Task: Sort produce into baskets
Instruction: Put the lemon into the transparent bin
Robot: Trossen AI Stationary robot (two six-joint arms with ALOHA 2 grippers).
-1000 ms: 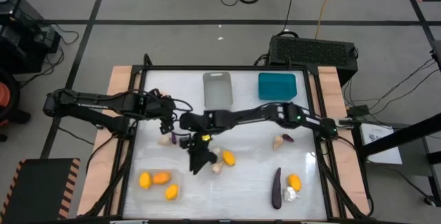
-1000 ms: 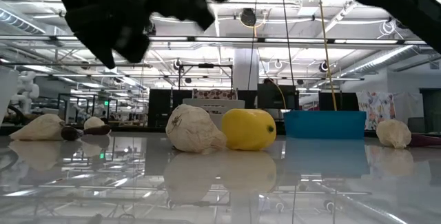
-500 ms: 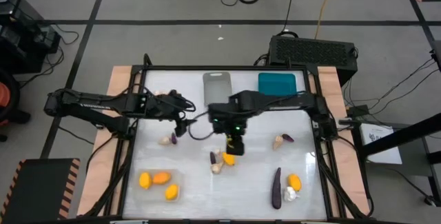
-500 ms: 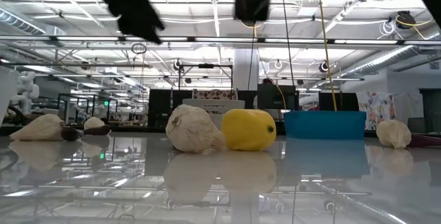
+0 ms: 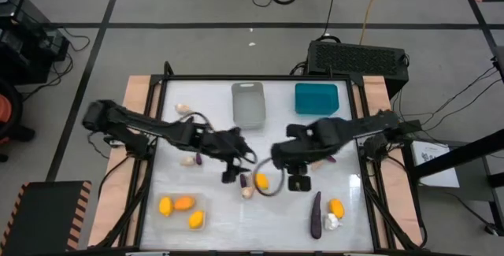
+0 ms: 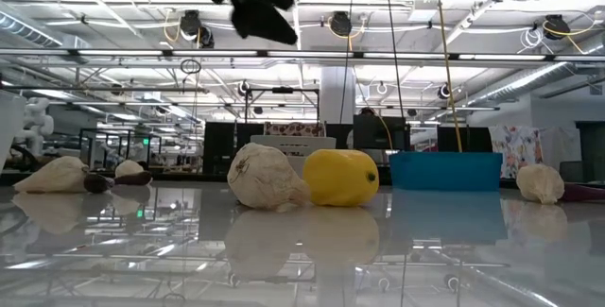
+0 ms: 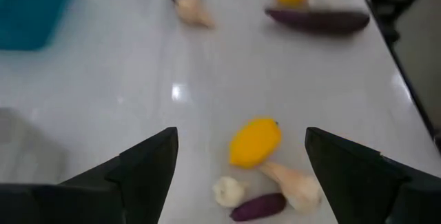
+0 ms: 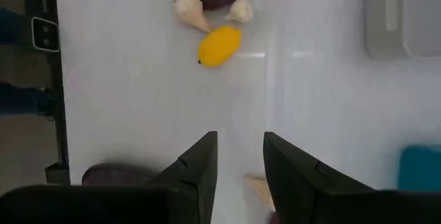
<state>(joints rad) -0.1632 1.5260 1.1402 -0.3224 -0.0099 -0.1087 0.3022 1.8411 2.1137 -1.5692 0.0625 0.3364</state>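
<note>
my left gripper [image 5: 229, 176] hangs over mid-table with its jaws wide apart and empty, well above and a little to the left of the cluster – lemon [image 7: 255, 141], two garlic bulbs and a small eggplant [image 7: 258, 207] pressed together. my right gripper [image 5: 298, 182] hovers nearby, fingers [image 8: 196, 165] narrowed to a slit with nothing between them. the grey bin [image 5: 248, 102] and teal bin [image 5: 316, 98] wait at the far edge. the risk – going for the lemon, i'd nudge its neighbours and it could roll; both arms are close enough to clip each other.
</note>
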